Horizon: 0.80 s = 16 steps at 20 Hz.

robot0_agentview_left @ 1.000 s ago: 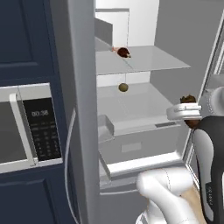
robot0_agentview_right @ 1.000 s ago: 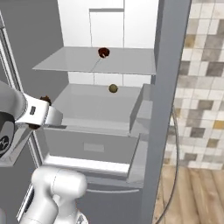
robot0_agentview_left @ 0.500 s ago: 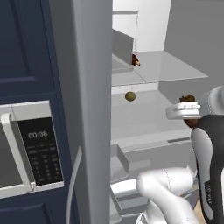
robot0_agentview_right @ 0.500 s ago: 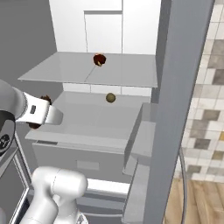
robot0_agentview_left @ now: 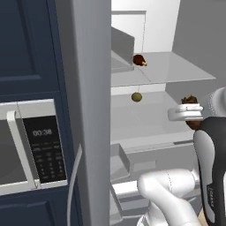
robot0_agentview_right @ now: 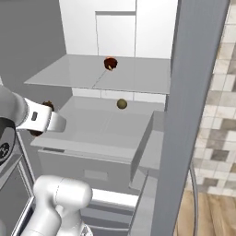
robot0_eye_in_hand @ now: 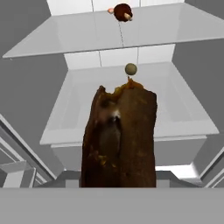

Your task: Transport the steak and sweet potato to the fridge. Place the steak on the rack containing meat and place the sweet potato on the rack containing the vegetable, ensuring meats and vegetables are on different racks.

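My gripper [robot0_agentview_left: 189, 113] is shut on the sweet potato [robot0_eye_in_hand: 119, 140], a dull dark-brown lump that looms large in the hand view and pokes out above and below the hand [robot0_agentview_right: 46, 106]. It hangs in front of the open fridge [robot0_agentview_right: 115, 32], level with the lower shelf [robot0_agentview_right: 101, 124]. The steak [robot0_eye_in_hand: 122, 11], reddish-brown with a tan edge, lies on the upper shelf [robot0_agentview_left: 176, 70] with a tiny orange-pink meat piece [robot0_eye_in_hand: 110, 10] beside it. The olive-green round vegetable [robot0_eye_in_hand: 131, 68] sits at the back of the lower shelf.
A microwave [robot0_agentview_left: 26, 150] is set into dark blue cabinets left of the fridge. An open grey fridge door [robot0_agentview_left: 88, 110] stands close on the left, the open door edge [robot0_agentview_right: 193, 115] on the right. A wide drawer front [robot0_agentview_right: 92, 170] lies below the lower shelf.
The whole picture has shifted and the fridge has grown larger, so the base has driven closer. The gripper has kept its hold on the sweet potato.
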Tool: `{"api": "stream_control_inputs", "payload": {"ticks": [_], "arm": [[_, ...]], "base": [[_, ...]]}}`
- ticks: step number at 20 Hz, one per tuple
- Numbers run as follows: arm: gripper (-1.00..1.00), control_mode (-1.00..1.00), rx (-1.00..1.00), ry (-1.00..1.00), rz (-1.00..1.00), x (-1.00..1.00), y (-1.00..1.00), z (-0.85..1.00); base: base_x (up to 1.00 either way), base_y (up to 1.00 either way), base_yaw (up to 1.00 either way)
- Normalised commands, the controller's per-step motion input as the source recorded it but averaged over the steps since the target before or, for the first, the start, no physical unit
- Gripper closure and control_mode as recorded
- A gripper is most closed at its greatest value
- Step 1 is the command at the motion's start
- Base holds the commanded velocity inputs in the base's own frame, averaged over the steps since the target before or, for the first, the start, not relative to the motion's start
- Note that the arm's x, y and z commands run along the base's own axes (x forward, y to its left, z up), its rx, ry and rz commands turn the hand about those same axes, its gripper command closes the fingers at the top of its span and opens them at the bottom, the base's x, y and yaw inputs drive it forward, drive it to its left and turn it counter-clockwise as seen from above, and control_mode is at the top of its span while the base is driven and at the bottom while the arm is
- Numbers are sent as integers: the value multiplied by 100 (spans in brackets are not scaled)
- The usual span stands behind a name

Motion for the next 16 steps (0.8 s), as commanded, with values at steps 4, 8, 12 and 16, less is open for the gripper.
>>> {"api": "stream_control_inputs", "payload": {"ticks": [4,8,12,16], "arm": [[100,-100,0,0,5,8,0,-4],[100,-100,0,0,17,33,0,-28],[100,-100,0,0,12,39,0,-46],[100,-100,0,0,3,31,0,-40]], "base": [[22,0,14],[0,0,0],[0,0,0],[0,0,0]]}}
